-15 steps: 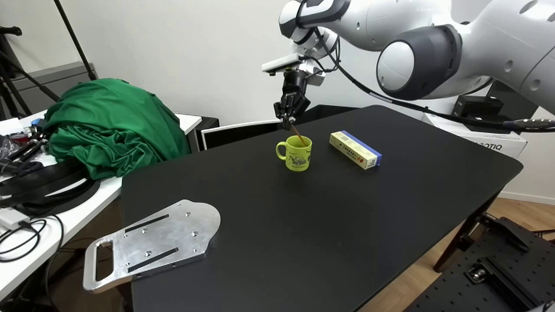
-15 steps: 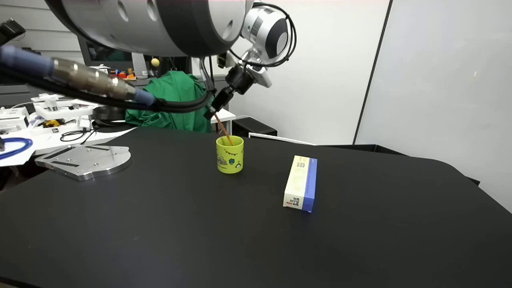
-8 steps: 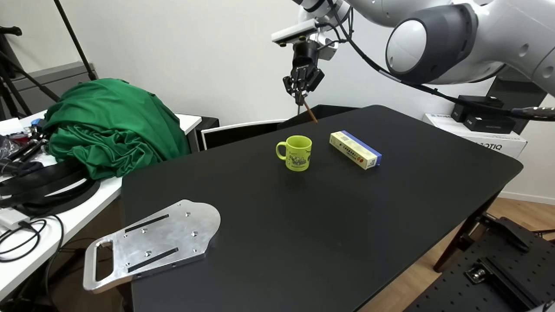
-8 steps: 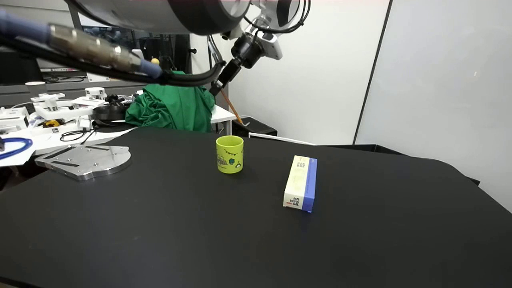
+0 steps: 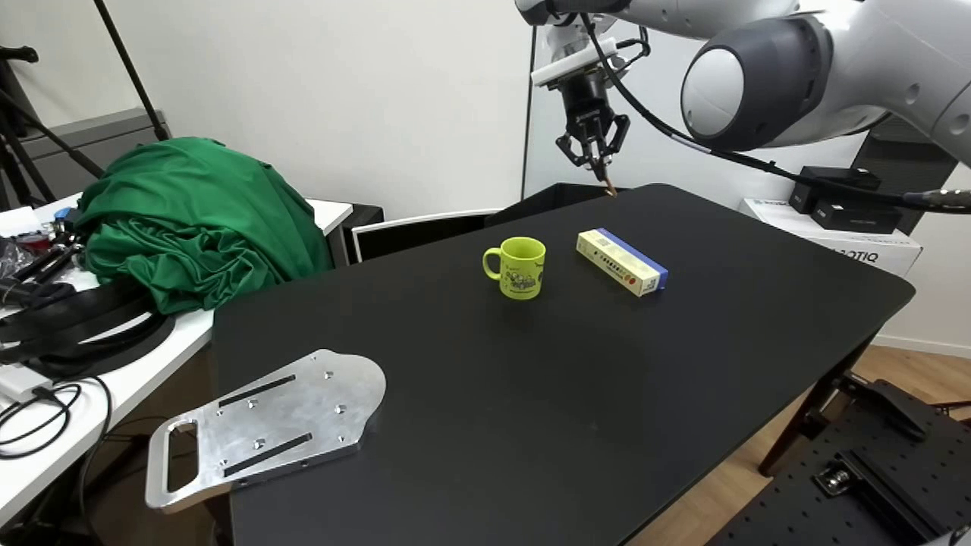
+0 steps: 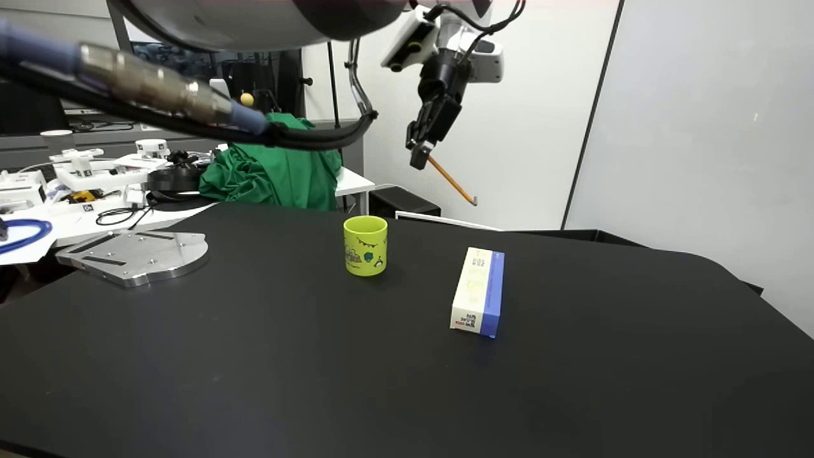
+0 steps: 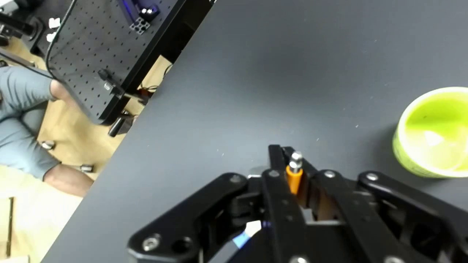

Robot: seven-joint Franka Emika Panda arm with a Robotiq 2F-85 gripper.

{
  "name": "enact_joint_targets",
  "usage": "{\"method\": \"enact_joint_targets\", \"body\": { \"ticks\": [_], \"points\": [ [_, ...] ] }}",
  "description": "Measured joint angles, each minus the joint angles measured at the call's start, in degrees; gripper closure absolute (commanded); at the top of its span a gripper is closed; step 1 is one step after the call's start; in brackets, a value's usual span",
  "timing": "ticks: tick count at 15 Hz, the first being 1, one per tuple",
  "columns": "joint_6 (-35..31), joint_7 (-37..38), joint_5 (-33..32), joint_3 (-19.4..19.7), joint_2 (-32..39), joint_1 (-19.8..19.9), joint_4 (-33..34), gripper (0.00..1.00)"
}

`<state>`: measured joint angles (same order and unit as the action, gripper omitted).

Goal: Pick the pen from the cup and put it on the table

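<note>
One slim orange pen (image 6: 451, 180), tilted, hangs in the air between two black fingers (image 7: 280, 204) (closed right on it). One matte-black worktop (image 5: 485, 432) carries one lime-green handled mug (image 5: 522, 270), one yellow-and-blue oblong box (image 5: 622, 262), one slotted silvery metal plate (image 5: 300, 413).

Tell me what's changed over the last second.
The tool has drawn the pen out of the cup and carried it up and rightward in both exterior views. The pen hangs slanted in its grip; nothing was let go. The cup, box and plate stayed put.

The table (image 5: 485, 425) looks matt, the slotted plate (image 5: 296, 409) smooth metal.
</note>
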<state>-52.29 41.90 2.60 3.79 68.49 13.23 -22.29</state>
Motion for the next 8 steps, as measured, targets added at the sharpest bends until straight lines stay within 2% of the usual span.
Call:
{"method": "enact_joint_targets", "body": {
  "ticks": [4,8],
  "points": [
    [-3.2,-4.8,-5.4,4.5,0.4,2.0,1.1,0.98],
    [-10.6,-5.4,-8.7,8.1,0.5,4.4,1.0,0.98]
  ]
}}
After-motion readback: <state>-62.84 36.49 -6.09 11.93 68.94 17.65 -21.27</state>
